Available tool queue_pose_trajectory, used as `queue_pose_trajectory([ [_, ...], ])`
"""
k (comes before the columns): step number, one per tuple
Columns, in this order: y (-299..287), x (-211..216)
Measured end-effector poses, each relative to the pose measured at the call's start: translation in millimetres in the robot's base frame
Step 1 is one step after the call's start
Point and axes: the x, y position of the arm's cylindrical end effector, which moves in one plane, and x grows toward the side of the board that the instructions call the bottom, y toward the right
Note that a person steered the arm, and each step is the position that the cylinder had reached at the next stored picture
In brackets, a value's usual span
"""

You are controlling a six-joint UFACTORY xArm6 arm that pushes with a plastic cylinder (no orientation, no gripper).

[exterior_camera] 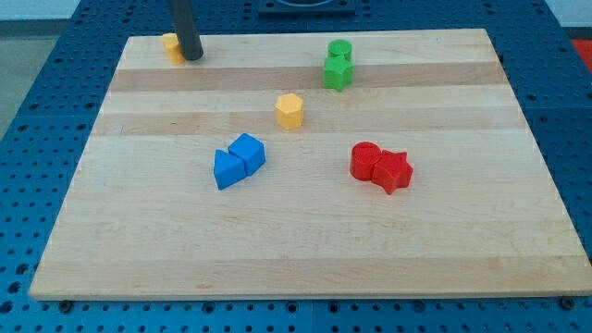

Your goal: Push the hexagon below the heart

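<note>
A yellow hexagon [289,110] sits on the wooden board [296,259], a little above the middle. A second yellow block [170,44], whose shape I cannot make out, lies at the board's top left corner. My tip [192,57] rests right against that block's right side and hides part of it. The tip is far to the upper left of the hexagon.
A green cylinder [339,50] and a green star [338,74] touch at the view's top, right of centre. A blue triangle [227,170] and a blue cube [248,151] touch below the hexagon. A red cylinder [364,160] and a red star [394,171] touch at the right.
</note>
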Motion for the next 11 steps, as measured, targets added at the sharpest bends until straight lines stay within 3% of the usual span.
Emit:
queue_pose_trajectory([
  [2,-8,6],
  [4,72,95],
  [7,205,117],
  [9,217,163],
  [11,208,150],
])
